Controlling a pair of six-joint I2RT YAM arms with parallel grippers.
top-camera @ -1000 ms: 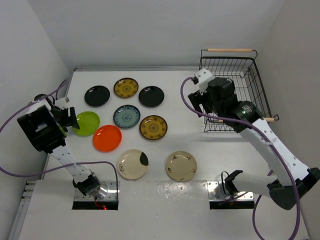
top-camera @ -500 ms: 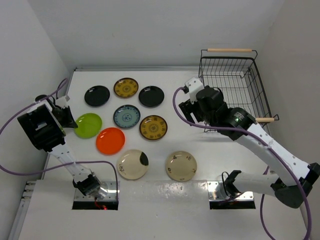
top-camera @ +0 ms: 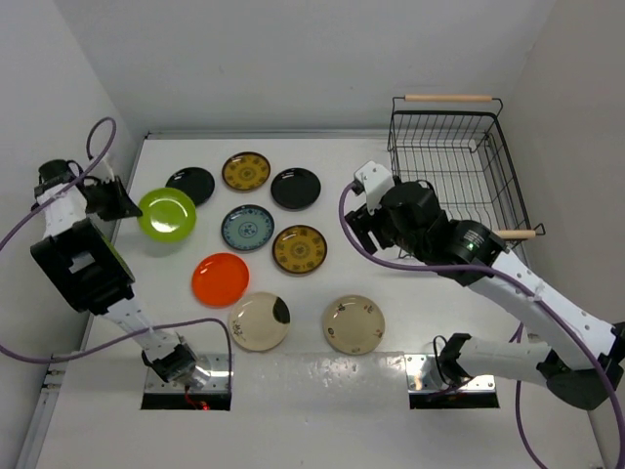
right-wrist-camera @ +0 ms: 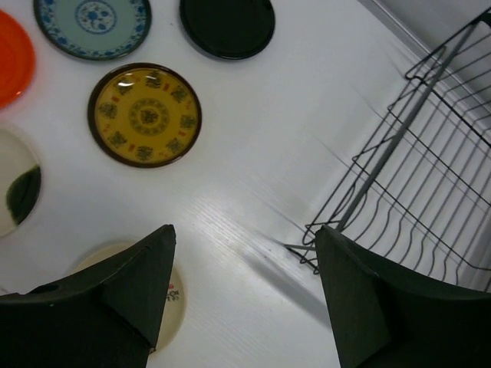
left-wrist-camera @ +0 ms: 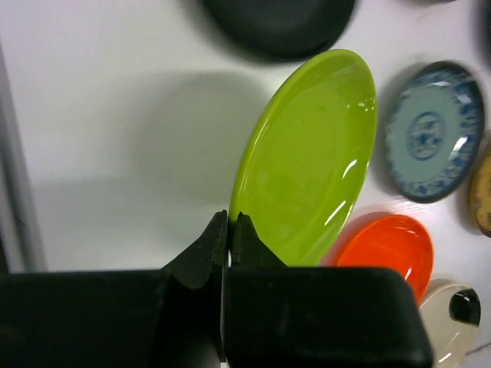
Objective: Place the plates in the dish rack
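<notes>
My left gripper (left-wrist-camera: 231, 218) is shut on the rim of the lime green plate (left-wrist-camera: 307, 161), which hangs tilted above the table at the far left (top-camera: 166, 213). It covers part of a black plate (top-camera: 190, 180). Flat on the table lie two mustard plates (top-camera: 246, 171) (top-camera: 300, 249), another black plate (top-camera: 296, 189), a blue-grey plate (top-camera: 247, 228), an orange-red plate (top-camera: 220, 278) and two cream plates (top-camera: 259, 321) (top-camera: 354, 323). My right gripper (right-wrist-camera: 245, 230) is open and holds nothing, hovering over bare table between the plates and the dish rack (right-wrist-camera: 395, 138).
The black wire dish rack (top-camera: 444, 113) stands at the back right, against the right wall. Purple cables loop off both arms. White walls close in the table on the left, back and right. Both arm bases sit at the near edge.
My left gripper has shut on the green plate and lifted it up and back, off the table. The right arm has swung left, away from the dish rack and toward the plates.
</notes>
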